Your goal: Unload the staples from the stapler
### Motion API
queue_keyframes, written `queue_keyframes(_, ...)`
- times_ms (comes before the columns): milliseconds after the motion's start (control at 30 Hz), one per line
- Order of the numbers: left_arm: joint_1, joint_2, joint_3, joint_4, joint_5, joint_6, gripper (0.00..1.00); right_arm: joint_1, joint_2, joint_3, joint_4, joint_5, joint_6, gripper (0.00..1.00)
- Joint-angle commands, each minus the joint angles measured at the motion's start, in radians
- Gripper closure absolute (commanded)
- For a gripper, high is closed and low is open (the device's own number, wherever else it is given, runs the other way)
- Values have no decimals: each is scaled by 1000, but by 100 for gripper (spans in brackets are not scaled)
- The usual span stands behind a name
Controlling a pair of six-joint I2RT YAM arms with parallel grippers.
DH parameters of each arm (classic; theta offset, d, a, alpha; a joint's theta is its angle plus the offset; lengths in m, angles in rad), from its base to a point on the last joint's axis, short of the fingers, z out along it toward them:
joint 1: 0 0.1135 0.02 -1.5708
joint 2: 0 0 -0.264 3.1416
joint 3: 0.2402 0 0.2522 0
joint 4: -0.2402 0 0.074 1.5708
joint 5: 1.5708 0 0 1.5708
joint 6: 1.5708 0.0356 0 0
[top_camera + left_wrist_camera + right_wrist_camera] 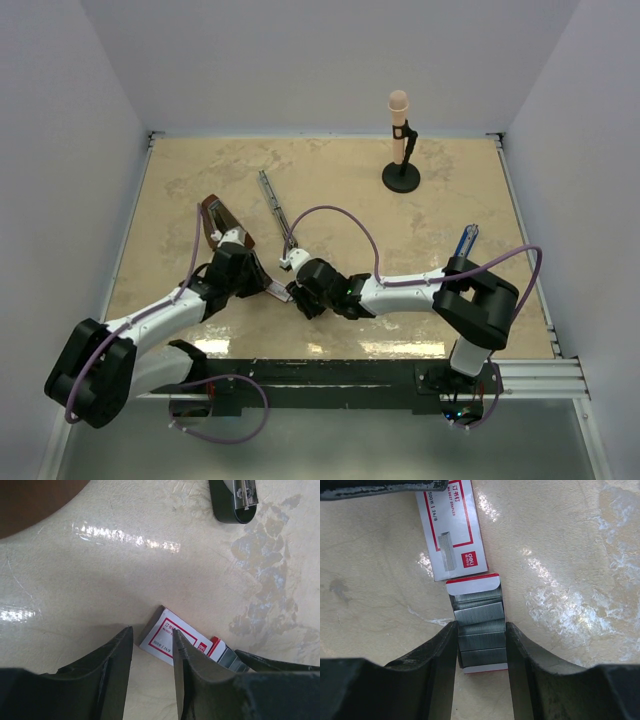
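The stapler (272, 201) lies swung open as a thin dark bar on the table's far middle; its end shows in the left wrist view (235, 500). The staples (479, 611) are silvery-grey ribbed blocks in a small red-and-white tray. My right gripper (481, 630) is closed on the tray's two long sides, low on the table (298, 293). The red-and-white card sleeve (451, 530) lies just beyond the tray. My left gripper (152, 640) is open, with its right finger (186, 665) over the sleeve (167, 632) and the sleeve's end in the gap.
A brown object (214, 216) lies beside my left wrist. A beige microphone-like piece on a black round stand (401, 140) is at the far right. A narrow blue object (465, 240) lies near the right arm's elbow. White walls enclose the table.
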Motion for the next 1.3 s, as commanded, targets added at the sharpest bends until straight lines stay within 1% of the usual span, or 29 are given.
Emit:
queue_keyframes(0, 6, 31, 51, 44, -28, 58, 59, 17, -7, -32, -47, -37, 18, 63)
queue_keyframes(167, 6, 51, 51, 53, -1, 82, 62, 19, -2, -33, -44, -36, 18, 63)
queue_keyframes(200, 6, 56, 49, 89, 6, 87, 62, 20, -1, -33, -46, -31, 18, 63)
queue_keyframes(267, 6, 70, 48, 96, 21, 90, 64, 19, -1, -33, -46, -27, 18, 64)
queue_keyframes(433, 4, 87, 37, 113, 42, 99, 64, 19, 1, -32, -44, -19, 21, 64)
queue_keyframes(867, 4, 111, 28, 108, 33, 111, 65, 22, -5, -38, -6, -33, 2, 64)
queue_keyframes(1267, 4, 96, 9, 106, 44, 108, 68, 46, 22, -10, -38, -13, 1, 64)
